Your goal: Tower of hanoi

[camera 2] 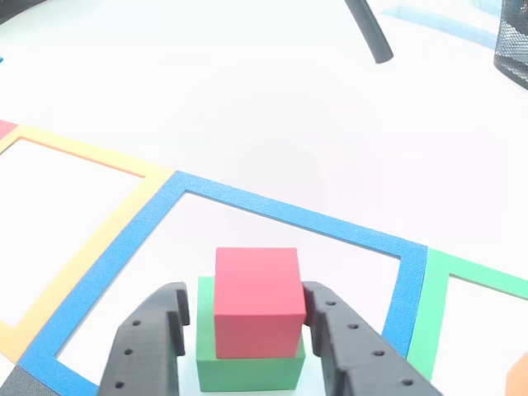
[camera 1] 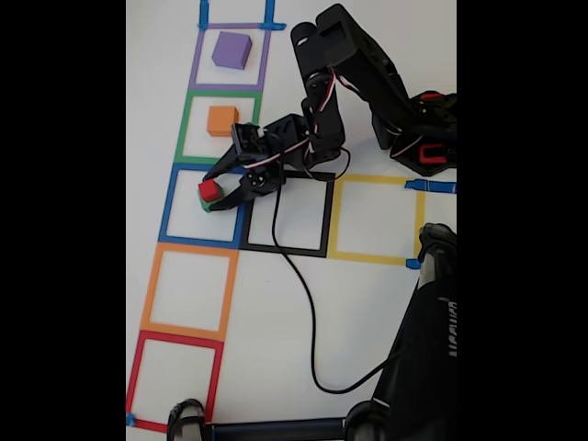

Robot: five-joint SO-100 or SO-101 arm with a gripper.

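Reaching low across the table, we see the gripper point(camera 2: 252, 326) straddling a matte red cube point(camera 2: 256, 301) atop the green cube point(camera 2: 247, 371).

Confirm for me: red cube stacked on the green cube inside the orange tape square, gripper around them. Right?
Wrong square. The red cube sits on the green cube inside the blue tape square, as the fixed view shows. The gripper does straddle them.

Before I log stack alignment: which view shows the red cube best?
The other view: the red cube is close and large, sitting on the green cube between the jaws. In the fixed view it is small, with little of the green cube visible.
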